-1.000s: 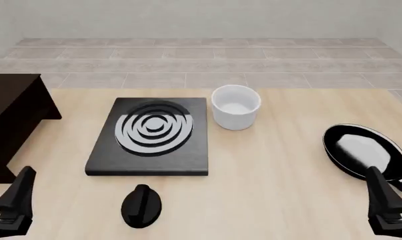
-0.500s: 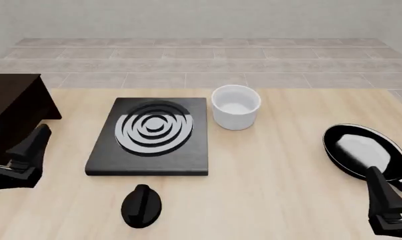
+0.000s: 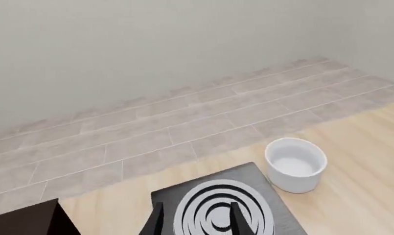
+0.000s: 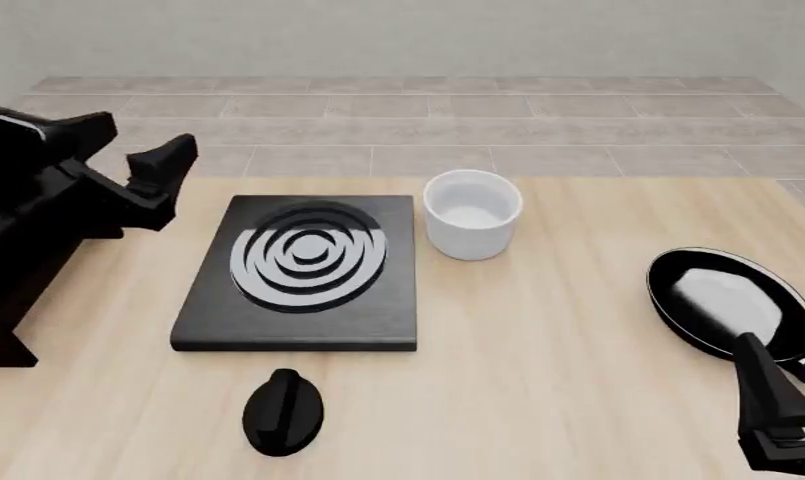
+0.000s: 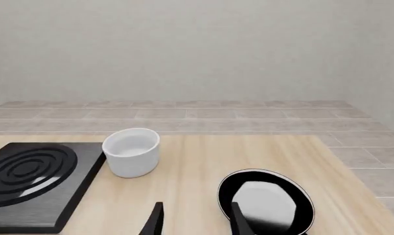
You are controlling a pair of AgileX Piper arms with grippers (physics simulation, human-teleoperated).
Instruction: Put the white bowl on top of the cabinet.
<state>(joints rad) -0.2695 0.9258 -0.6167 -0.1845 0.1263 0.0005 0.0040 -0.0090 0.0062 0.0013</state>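
The white bowl [image 4: 473, 213] stands upright and empty on the table, just right of the stove plate's far corner; it also shows as the bowl [image 3: 295, 164] and the bowl [image 5: 131, 152] in the wrist views. The dark cabinet [image 4: 5, 300] sits at the table's left edge, partly hidden by my left arm; one corner of the cabinet [image 3: 24, 220] shows in the left wrist view. My left gripper [image 4: 166, 183] hangs raised beside the cabinet, well left of the bowl, open and holding nothing [image 3: 197, 220]. My right gripper [image 4: 773, 405] rests open and holding nothing at the near right [image 5: 197, 218].
A flat black stove plate [image 4: 302, 270] with silver rings lies between the cabinet and the bowl. A black frying pan [image 4: 729, 300] with a whitish inside sits at the right, close to my right gripper. A small black knob-like object [image 4: 282, 410] lies near the front edge.
My left arm has risen from the near left corner and swung farther back, now standing high in front of the cabinet. The right arm and the bowl have not moved.
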